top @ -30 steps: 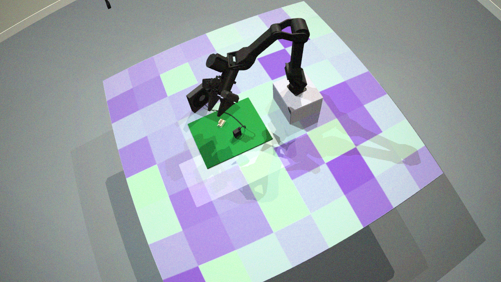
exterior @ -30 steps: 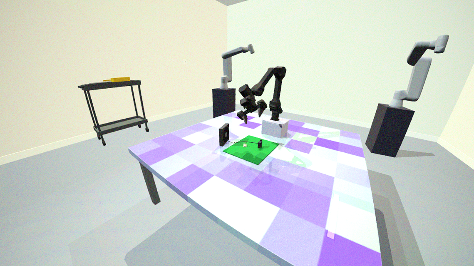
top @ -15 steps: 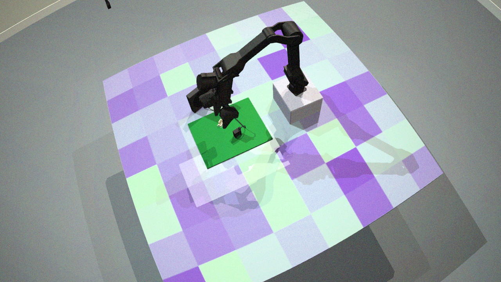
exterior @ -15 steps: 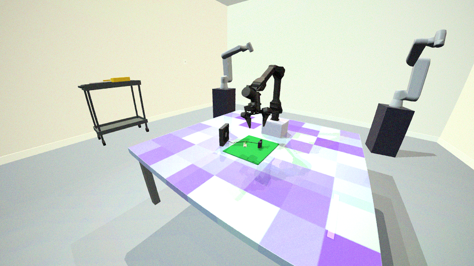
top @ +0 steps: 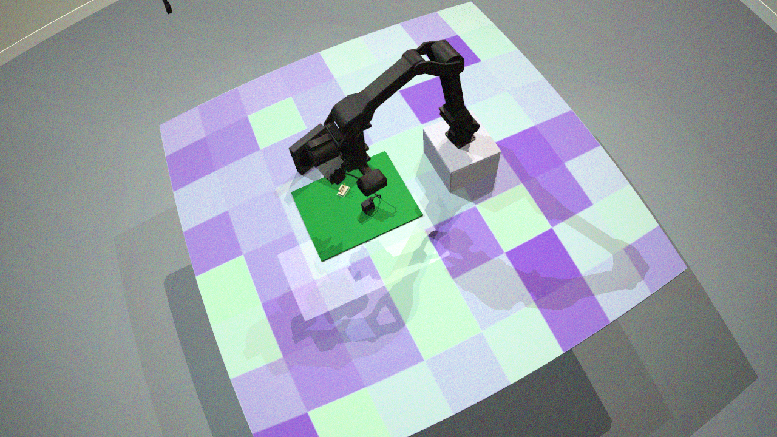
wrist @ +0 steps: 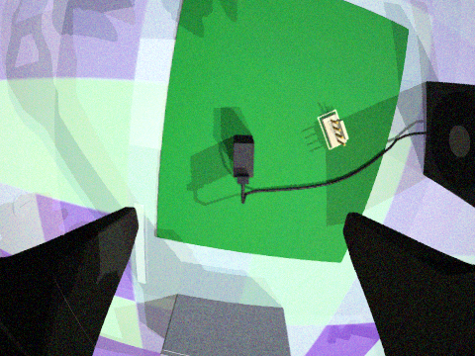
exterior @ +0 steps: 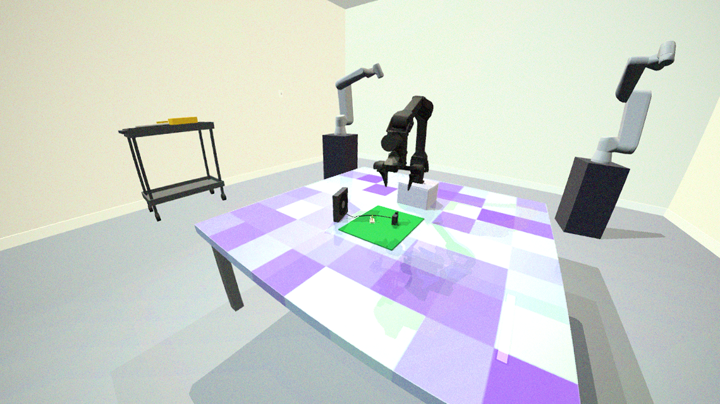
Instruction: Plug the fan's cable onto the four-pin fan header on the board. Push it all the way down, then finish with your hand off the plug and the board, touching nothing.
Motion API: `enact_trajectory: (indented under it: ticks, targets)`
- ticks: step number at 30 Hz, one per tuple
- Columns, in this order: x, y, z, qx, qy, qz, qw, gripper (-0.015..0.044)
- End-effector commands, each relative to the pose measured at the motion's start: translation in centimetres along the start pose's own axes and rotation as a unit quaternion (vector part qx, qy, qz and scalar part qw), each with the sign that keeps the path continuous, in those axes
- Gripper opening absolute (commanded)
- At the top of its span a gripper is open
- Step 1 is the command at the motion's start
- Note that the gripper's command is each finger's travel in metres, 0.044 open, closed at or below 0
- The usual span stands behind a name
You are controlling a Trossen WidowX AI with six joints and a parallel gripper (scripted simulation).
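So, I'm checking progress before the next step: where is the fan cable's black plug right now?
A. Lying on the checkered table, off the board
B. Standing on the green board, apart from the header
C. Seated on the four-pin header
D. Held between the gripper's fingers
B: the plug stands on the green board, apart from the header, and the gripper hangs open above it.

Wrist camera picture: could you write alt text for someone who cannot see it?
Looking down between the open, empty gripper, a black plug sits on a green board, apart from the pale four-pin header. Its thin cable runs right to a black fan at the edge.
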State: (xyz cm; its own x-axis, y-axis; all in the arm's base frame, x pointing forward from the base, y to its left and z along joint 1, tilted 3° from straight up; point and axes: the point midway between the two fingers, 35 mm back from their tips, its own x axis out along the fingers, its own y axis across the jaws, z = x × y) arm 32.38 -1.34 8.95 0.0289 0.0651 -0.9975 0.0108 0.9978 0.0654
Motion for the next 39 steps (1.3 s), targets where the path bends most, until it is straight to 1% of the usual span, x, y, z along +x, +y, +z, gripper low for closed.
enact_trajectory:
  ticks: [1, 3, 5, 7, 10, 11, 21, 39]
  targets:
    - [-0.2, -0.1, -0.2, -0.008, 0.011, -0.010, 1.000, 0.0440]
    - [0.1, -0.1, -0.1, -0.008, 0.011, -0.010, 1.000, 0.0440]
    - [1.4, -0.1, 0.0, -0.008, 0.011, -0.010, 1.000, 0.0440]
    - [3.6, -0.2, 0.2, -0.008, 0.011, -0.010, 1.000, 0.0440]
    - [8.6, -0.3, -0.2, -0.008, 0.011, -0.010, 1.000, 0.0440]
    - [9.5, -0.3, -0.4, -0.008, 0.011, -0.010, 1.000, 0.0440]
    - [10.1, -0.3, -0.4, -0.008, 0.012, -0.010, 1.000, 0.0440]
    - [13.0, -0.4, -0.4, -0.008, 0.012, -0.010, 1.000, 0.0440]
